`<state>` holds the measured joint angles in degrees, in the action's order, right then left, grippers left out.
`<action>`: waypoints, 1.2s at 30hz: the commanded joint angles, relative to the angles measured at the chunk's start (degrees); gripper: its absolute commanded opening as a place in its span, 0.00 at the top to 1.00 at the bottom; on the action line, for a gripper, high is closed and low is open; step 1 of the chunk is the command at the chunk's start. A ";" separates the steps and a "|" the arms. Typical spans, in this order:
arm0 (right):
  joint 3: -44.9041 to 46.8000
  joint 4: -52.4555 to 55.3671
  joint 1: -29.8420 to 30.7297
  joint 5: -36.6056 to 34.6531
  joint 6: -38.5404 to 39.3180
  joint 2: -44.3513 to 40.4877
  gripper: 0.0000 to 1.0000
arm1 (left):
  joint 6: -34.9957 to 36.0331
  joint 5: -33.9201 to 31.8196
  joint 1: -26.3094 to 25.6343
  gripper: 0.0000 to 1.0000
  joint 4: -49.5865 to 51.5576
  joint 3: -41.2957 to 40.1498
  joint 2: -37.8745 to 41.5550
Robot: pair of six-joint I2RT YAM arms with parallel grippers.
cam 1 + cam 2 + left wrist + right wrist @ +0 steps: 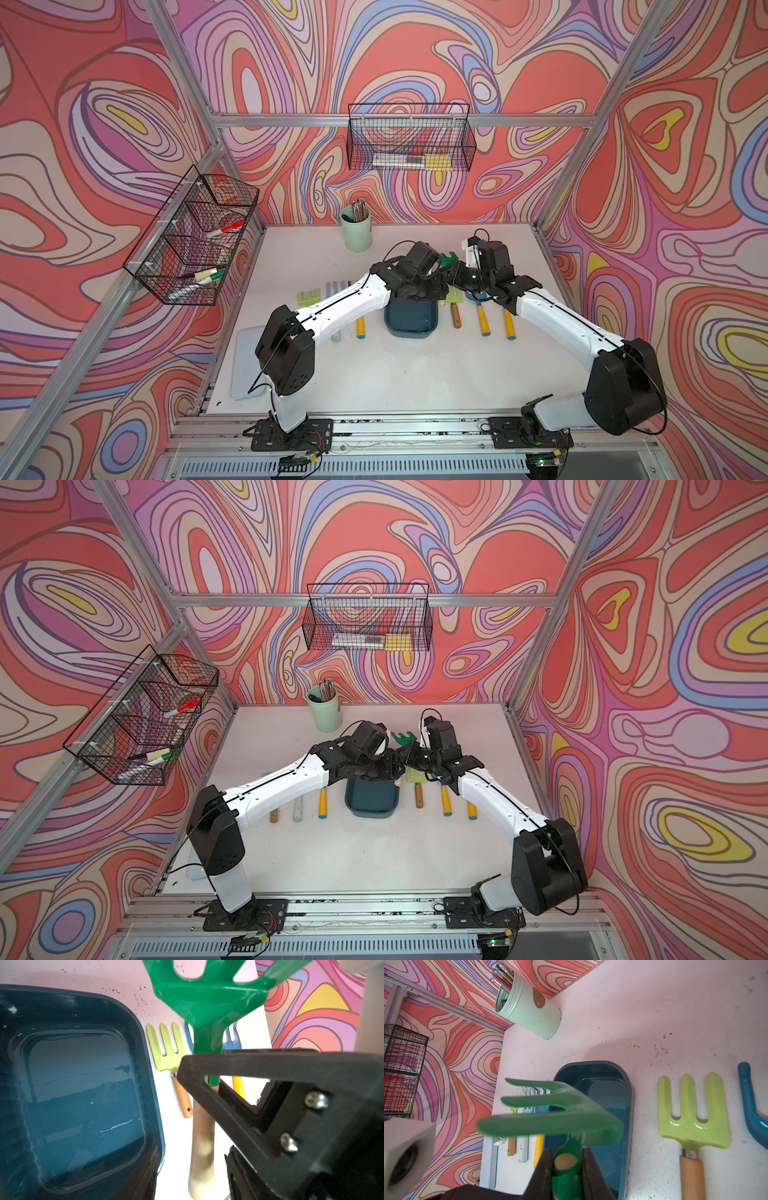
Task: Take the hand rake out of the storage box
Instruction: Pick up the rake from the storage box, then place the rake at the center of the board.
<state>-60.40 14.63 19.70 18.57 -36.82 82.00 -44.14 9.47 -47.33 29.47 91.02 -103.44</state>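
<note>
**Passing the rake across, high above the tub**

Hanging in mid-air between the two arms is the hand rake (446,259), green tines aimed at the back wall and wooden handle sloping down toward the far right corner of the storage box (409,322). The box looks empty in the left wrist view, so the lift-out looks done and this reads as a handover.

The right gripper (566,1159) is clamped hard on the green neck just below the tines. The left gripper (430,284) sits close against the handle, but it is opening and letting go.

- The left jaws should be fully clear of the wood before the right arm pulls away, or the rake will twist.
- That neck is smooth painted metal with the long handle hanging off it, so a slow carry seems wise.
- A low, flat set-down should keep the handle end from striking first.

The white surface (374,374) is scuffed and crowded. The lime fork (693,1126) lies just beside the box, with a blue tool (749,1105) beyond it and more tools on the box's other side. Bare room lies toward the front. A mint cup (356,232) of pencils stands at the back, and two wire baskets (409,141) hang on the swirling patterned walls.
</note>
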 commanded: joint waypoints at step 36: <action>-10.44 36.58 -36.22 -15.63 35.78 11.03 0.80 | 6.79 -6.52 11.95 0.38 4.37 -16.75 15.80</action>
<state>-71.92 52.21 -16.12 4.38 -1.52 91.88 -38.09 2.46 -35.64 33.95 74.85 -87.77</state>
